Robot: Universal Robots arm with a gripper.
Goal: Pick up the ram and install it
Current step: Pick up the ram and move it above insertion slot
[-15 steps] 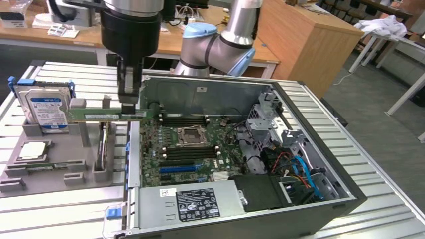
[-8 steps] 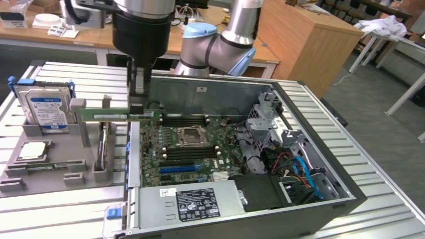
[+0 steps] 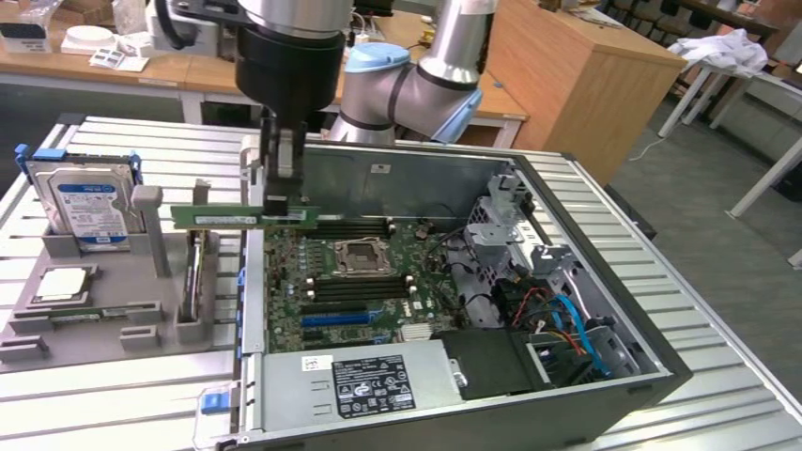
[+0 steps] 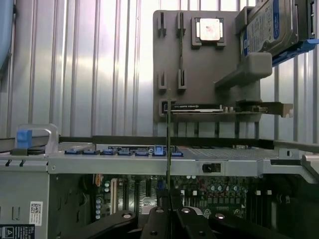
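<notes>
Holding the ram (image 3: 220, 217) pinched in the almost closed gripper (image 3: 285, 218), already clear of the grey holder (image 3: 113, 282), hanging above the case edge (image 3: 254, 310), not yet sitting in the memory slots (image 3: 363, 285).

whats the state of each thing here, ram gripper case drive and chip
ram, lifted, level, gripped near one end
gripper, shut on the ram
computer case, on its side, open
hard drive, upright in the grey holder
processor chip, flat on the grey holder
</notes>
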